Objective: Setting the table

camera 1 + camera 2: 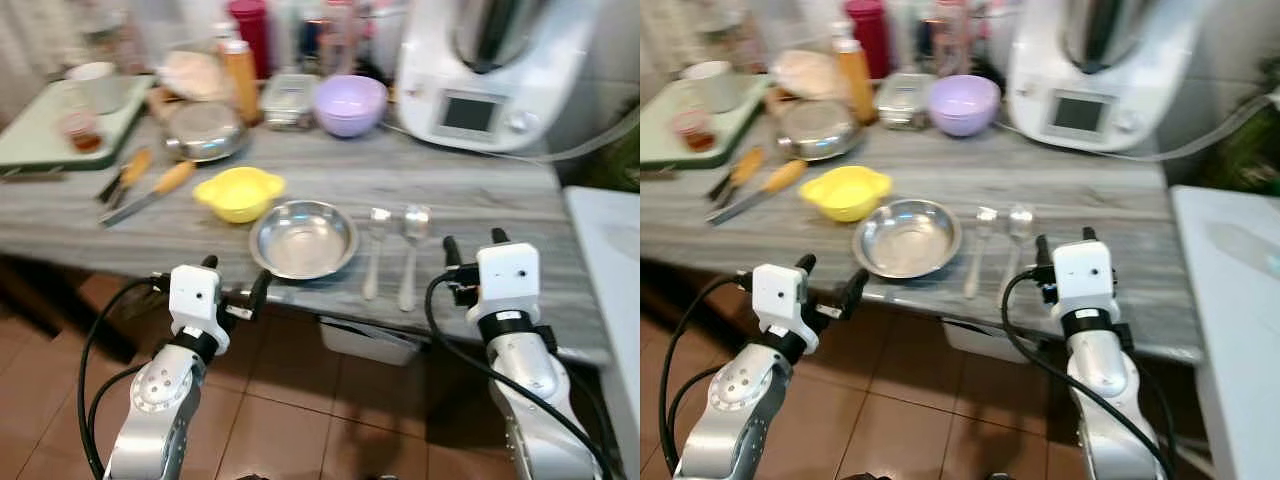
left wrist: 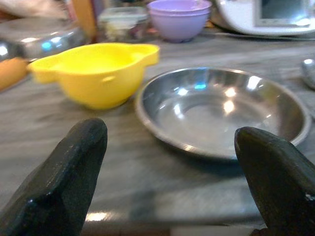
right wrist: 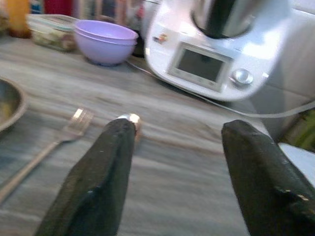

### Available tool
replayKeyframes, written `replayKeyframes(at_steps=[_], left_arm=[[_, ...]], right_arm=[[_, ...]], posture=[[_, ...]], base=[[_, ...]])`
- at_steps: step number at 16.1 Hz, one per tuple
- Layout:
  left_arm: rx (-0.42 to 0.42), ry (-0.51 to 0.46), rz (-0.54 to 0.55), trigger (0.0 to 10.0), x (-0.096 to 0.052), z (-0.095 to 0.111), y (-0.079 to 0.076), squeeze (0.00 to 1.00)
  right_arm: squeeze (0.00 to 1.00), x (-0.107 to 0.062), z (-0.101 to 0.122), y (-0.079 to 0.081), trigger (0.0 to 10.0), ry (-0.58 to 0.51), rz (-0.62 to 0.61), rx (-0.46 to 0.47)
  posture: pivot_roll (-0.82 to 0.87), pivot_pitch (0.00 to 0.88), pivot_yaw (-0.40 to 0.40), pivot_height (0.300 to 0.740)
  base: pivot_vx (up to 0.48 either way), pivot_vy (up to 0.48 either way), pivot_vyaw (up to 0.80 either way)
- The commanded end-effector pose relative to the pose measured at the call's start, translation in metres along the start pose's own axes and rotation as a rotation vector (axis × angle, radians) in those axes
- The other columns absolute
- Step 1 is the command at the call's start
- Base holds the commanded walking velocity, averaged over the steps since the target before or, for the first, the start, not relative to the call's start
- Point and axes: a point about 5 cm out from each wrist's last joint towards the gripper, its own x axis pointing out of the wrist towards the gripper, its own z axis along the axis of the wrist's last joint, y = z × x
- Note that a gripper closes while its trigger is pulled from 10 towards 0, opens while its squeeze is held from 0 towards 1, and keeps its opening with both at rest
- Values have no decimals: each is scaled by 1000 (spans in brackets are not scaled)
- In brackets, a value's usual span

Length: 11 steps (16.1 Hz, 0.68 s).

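Note:
On the grey wood-grain table [image 1: 480, 200], near its front edge, lies a shallow steel plate [image 1: 303, 238]. A yellow handled bowl [image 1: 239, 192] sits just left of and behind it. To the plate's right, a fork [image 1: 375, 250] and a spoon [image 1: 412, 255] lie side by side. My left gripper [image 1: 236, 272] is open at the table's front edge, pointing at the plate [image 2: 221, 110] and the yellow bowl [image 2: 98, 71]. Over the front edge to the right of the spoon, my right gripper [image 1: 474, 240] is open and holds nothing. The spoon lies just left of it.
A white kitchen machine [image 1: 480, 70] stands at the back right, with a purple bowl [image 1: 350, 103] and a lidded container [image 1: 288, 98] beside it. Wooden-handled knives [image 1: 150, 190], a steel dish [image 1: 205, 130] and a green tray [image 1: 40, 130] are at the left. A white surface [image 1: 605, 260] borders the right.

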Motion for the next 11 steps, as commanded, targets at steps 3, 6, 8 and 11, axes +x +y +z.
replayKeyframes(at_steps=[3, 6, 8, 11], left_arm=[[22, 5, 18, 10000, 1, -1, 1, 0], [39, 10, 35, 10000, 1, -2, 3, 0], [43, 13, 30, 10000, 1, -2, 2, 0], [48, 20, 26, 10000, 3, -3, 2, 0]], right_arm=[[1000, 3, 5, -2, 10000, -20, -4, -2], [1000, 3, 6, 0, 10000, -36, 8, -10], [1000, 5, 7, 0, 10000, -41, 6, -13], [1000, 8, 8, -1, 10000, -45, 3, -16]], posture=[[-26, 90, 43, 740], [-28, 88, 47, 740], [-29, 87, 47, 740], [-28, 83, 46, 740]], base=[[0, 0, -742], [0, 0, 0], [0, 0, 0], [0, 0, 0]])
